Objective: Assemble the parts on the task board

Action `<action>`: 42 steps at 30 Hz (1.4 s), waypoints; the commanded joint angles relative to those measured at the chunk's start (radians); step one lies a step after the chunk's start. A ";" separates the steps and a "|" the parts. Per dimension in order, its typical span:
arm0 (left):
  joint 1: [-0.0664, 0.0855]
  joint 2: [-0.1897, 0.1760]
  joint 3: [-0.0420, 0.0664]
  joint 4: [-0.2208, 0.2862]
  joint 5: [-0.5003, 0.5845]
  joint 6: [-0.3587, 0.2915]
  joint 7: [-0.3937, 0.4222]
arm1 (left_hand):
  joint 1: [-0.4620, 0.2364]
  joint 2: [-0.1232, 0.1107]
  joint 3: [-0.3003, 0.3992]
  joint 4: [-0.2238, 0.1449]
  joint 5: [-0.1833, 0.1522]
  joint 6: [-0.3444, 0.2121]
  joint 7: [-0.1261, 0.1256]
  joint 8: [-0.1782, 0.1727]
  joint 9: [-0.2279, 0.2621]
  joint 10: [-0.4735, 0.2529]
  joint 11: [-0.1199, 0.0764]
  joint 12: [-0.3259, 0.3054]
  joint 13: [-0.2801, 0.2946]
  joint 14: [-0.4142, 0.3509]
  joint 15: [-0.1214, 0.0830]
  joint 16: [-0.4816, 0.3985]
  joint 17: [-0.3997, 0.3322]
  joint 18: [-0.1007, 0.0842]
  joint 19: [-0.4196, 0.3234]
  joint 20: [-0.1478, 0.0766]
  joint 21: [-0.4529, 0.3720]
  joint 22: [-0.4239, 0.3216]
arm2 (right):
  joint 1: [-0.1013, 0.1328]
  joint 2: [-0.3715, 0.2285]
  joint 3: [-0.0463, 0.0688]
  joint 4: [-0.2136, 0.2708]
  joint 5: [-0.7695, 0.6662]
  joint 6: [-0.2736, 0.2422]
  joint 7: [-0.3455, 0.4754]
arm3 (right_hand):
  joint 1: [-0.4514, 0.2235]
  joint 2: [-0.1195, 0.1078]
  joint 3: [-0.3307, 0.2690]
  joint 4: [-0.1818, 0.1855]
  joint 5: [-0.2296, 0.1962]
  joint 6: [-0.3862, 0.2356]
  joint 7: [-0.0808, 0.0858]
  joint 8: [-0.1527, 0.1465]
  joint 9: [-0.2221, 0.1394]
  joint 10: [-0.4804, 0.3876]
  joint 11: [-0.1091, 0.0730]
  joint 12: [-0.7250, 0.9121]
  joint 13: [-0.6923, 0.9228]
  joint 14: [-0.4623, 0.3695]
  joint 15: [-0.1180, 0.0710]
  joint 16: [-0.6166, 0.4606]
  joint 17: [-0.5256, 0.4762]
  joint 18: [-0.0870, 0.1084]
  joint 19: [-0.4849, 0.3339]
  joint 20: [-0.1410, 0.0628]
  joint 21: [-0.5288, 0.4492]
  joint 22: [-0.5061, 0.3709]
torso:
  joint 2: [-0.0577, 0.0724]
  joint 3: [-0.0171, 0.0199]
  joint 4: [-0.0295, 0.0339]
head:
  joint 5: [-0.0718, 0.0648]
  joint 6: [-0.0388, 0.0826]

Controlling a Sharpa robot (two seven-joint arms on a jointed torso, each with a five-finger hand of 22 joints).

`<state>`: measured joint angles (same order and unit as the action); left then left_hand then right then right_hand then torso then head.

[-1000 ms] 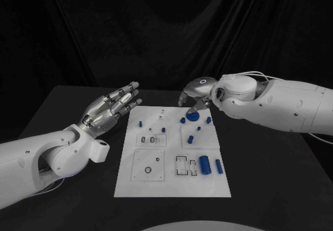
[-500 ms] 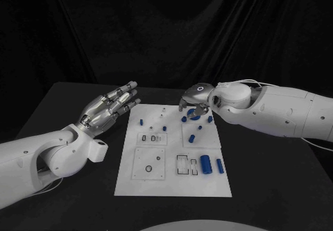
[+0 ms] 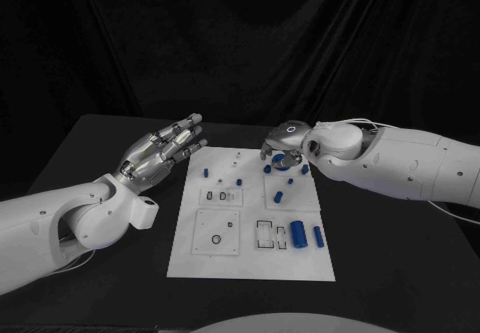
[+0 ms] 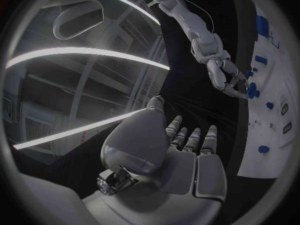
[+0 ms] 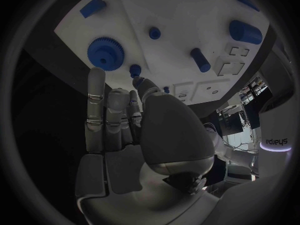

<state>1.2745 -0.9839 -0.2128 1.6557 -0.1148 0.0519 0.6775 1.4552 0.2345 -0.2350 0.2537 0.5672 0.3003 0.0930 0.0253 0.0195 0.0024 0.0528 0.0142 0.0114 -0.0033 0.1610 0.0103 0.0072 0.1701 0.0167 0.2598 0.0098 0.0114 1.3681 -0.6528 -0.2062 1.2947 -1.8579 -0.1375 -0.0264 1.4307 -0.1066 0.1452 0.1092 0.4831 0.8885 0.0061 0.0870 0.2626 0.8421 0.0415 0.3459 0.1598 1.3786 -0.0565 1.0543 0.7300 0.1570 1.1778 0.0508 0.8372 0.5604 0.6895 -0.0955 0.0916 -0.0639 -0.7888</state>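
R robot hand [image 3: 283,154] hovers over blue gear [image 5: 104,53] nr task board [image 3: 252,260] far edge, fingers apart, empty. Gear prob light, rigid plastic; grip by rim. L robot hand [image 3: 160,154] spread, idle.

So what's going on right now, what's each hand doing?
Left hand open, raised beside the task board. Right hand over the board's far end, above the blue gear, holding nothing visible. Nothing in the way.

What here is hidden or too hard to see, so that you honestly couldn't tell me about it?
- Head view: the right hand covers the blue gear, so whether they touch is unclear.
- Right wrist view: its fingertips end near the gear; contact cannot be told.
- Head view: the small blue pegs on the task board are too small to tell apart.
- The left hand hovers open.
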 commanded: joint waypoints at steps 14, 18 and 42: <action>0.002 0.005 0.001 -0.005 -0.003 0.035 0.154 | 0.015 0.000 0.049 0.003 0.023 -0.005 0.003 0.011 0.016 -0.002 0.008 -0.014 -0.011 0.007 0.022 -0.002 -0.003 0.004 0.005 0.023 0.010 0.003 | -0.034 0.025 0.001 -0.059 -0.015 -0.054 0.044 | -0.036 -0.061 0.087 0.012 -0.019 0.003 0.005 -0.019 0.036 0.029 0.002 0.005 0.019 0.024 0.001 0.075 0.096 0.024 -0.009 0.002 0.056 0.061 | -0.003 -0.0039 0.0014 | 0.007 -0.011; 0.002 0.006 0.001 -0.009 -0.003 0.038 0.150 | 0.016 0.000 0.050 0.003 0.023 -0.005 0.004 0.011 0.016 -0.002 0.009 -0.014 -0.011 0.008 0.025 0.000 -0.002 0.004 0.005 0.025 0.011 0.003 | -0.040 0.026 0.001 -0.064 -0.015 -0.063 0.049 | -0.046 -0.065 0.087 0.015 -0.050 -0.005 0.006 -0.021 0.039 0.032 0.002 0.006 0.022 0.024 0.002 0.075 0.097 0.024 -0.010 0.003 0.060 0.071 | -0.003 -0.0036 0.0009 | 0.008 -0.014; 0.002 0.015 0.001 -0.028 -0.003 0.064 0.124 | 0.021 0.002 0.058 0.000 0.028 0.010 0.012 0.014 0.018 -0.002 0.016 -0.014 -0.011 0.010 0.034 0.005 -0.001 0.000 0.008 0.029 0.013 0.004 | -0.073 0.054 0.001 -0.117 0.017 -0.112 0.099 | -0.014 -0.044 0.176 -0.011 0.008 0.072 0.044 0.011 0.079 0.096 -0.008 0.008 0.029 0.049 -0.006 0.123 0.175 0.003 0.035 -0.001 0.165 0.227 | -0.004 -0.0036 -0.0007 | 0.008 -0.035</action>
<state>1.2745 -0.9708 -0.2129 1.6283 -0.1156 0.0953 0.6779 1.4607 0.2399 -0.2145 0.2658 0.5789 0.3109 0.1036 0.0253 0.0204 0.0066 0.0609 0.0142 0.0114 0.0105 0.1867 0.0115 0.0062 0.1701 0.0223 0.2861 0.0150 0.0132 1.2984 -0.5998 -0.2061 1.1821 -1.8457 -0.2108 0.0499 1.3886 -0.1487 0.2874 0.0962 0.4909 0.9434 0.0529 0.0826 0.3274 0.9270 0.0297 0.3457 0.1745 1.4181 -0.0650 1.1601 0.8991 0.1564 1.1968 0.0465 0.9830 0.7902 0.6860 -0.0988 0.0904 -0.0546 -0.8211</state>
